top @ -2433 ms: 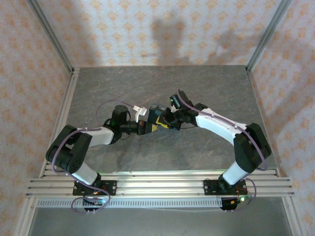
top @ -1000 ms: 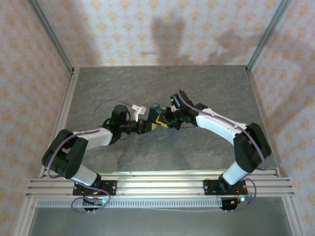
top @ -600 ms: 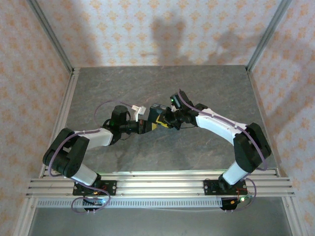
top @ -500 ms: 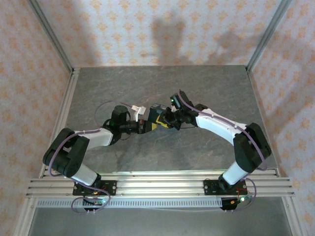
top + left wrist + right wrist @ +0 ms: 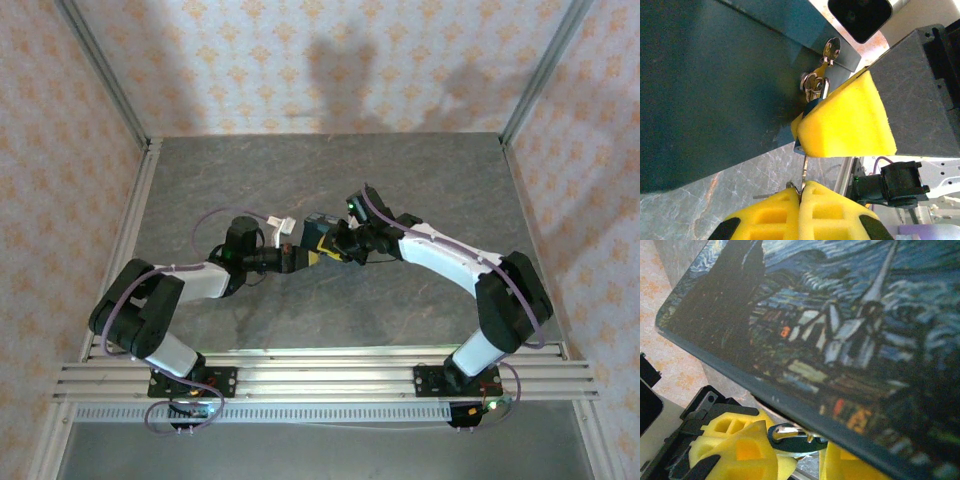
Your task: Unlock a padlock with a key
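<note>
Top view first: the left gripper (image 5: pixel 291 258) and right gripper (image 5: pixel 335 243) meet nose to nose mid-table (image 5: pixel 420 180), both right up against the near side of the dark painted box (image 5: pixel 320 222). Whatever's between them is too small to make out from up here.

Left wrist cam is way clearer. The left gripper's yellow pads (image 5: pixel 835 215) are pressed together on the thin metal key (image 5: pixel 804 170), which runs straight ahead from the fingertips. The padlock (image 5: pixel 811 104) sits just beyond the key's far end, mostly tucked under one yellow pad of the other gripper, with its silvery loop poking out against the box's edge.

Right wrist cam: the box lid looms right above the fingers. The blue padlock body is wedged between the right gripper's pads, so it's clamped on the lock.
</note>
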Available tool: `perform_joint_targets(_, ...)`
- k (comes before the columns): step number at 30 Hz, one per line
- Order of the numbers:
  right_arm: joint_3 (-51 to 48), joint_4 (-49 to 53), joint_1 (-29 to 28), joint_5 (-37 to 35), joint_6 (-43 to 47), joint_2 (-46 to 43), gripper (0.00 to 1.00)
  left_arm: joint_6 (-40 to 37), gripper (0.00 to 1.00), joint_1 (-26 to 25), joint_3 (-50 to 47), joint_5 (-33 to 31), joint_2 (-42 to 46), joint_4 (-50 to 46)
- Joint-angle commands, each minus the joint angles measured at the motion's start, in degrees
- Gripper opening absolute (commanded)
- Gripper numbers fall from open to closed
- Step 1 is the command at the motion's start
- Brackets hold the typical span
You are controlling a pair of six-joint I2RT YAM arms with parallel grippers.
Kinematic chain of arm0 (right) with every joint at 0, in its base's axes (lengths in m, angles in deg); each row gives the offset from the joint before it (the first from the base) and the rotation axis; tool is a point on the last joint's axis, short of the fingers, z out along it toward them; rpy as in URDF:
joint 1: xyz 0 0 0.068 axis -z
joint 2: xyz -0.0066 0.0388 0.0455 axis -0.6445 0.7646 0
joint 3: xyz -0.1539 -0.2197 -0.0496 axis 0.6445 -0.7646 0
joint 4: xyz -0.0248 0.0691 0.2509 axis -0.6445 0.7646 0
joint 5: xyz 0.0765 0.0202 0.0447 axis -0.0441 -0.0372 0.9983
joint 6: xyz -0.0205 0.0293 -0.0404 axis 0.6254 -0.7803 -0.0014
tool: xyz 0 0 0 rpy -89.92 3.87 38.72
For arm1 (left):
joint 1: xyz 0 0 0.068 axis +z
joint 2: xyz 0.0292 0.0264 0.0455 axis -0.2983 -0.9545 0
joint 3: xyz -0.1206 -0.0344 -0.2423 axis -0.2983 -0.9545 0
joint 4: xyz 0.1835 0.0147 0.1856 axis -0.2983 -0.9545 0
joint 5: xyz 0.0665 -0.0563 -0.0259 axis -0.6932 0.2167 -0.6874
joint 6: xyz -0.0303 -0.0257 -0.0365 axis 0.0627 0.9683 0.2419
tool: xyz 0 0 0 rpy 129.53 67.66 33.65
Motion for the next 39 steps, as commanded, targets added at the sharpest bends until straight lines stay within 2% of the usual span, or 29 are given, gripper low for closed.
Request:
perform_joint_targets(1,-0.8,-4.6,-0.8,1.6,-0.8,-1.1,0.00,2.7,0.00,-0.3,0.4,3.2,-0.8,8.3)
perform_joint_targets(6,-1.4,-5.1,-0.8,1.7,-0.7,-1.3,0.00,7.8,0.00,-0.3,1.5,3.4,-2.4,13.9)
perform_joint_targets(13,-1.9,-5.6,-0.9,0.9,-0.6,-1.0,0.00,10.5,0.00,-0.7,2.4,2.5,-2.5,15.1)
perform_joint_targets(21,-0.7,-5.1,-1.3,0.3,-0.7,-0.8,0.00,6.9,0.00,-3.7,0.8,-6.6,-0.4,12.4)
perform_joint_targets(27,-0.4,-3.7,-1.6,-1.1,0.1,-0.7,0.00,10.2,0.00,-5.6,2.5,-7.1,-1.7,15.2)
perform_joint_targets(32,-1.1,-5.1,-1.1,-1.0,-1.5,-2.2,0.00,0.5,0.00,-4.9,2.1,-9.2,0.0,2.7)
perform_joint_targets(39,-2.3,-3.9,0.5,-2.5,-1.6,-5.3,0.00,-1.2,0.00,-1.8,-2.5,-7.1,-0.6,3.2)
